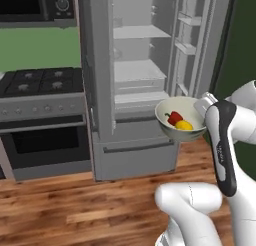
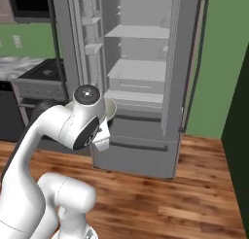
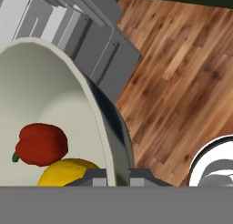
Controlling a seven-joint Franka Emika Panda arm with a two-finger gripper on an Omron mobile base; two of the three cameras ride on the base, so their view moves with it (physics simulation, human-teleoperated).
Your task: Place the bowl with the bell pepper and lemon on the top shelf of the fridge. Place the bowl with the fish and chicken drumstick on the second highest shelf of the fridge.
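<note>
1. The deep round cream-white bowl with the mottled olive-grey outside (image 1: 181, 121) hangs in the air in front of the open grey fridge (image 1: 135, 80), level with the fridge's lowest inner drawer and above the wooden plank floor (image 1: 75, 205).
2. Contents: a small glossy red bell pepper with a dark green stem (image 1: 174, 118) and a small bright yellow oval lemon (image 1: 184, 125), touching each other near the bowl's bottom (hand view: pepper (image 3: 42, 144) next to lemon (image 3: 68, 172)).
3. The two-finger pincer (image 3: 117, 176) is clamped on the bowl's rim, one finger inside the wall and one outside; the rim wall (image 3: 98, 114) runs straight between them.
4. In the left base view the white arm (image 1: 222, 145) meets the bowl at its right edge.
5. In the right base view the arm's joint covers most of the bowl; only a pale edge (image 2: 111, 111) shows beside it.
6. The flat light-grey top shelf (image 1: 140, 32) is bare and well above the bowl; the flat light-grey second highest shelf (image 1: 137, 69) lies below it, also above the bowl.
7. A black stove with an oven (image 1: 42, 120) stands left of the fridge.
</note>
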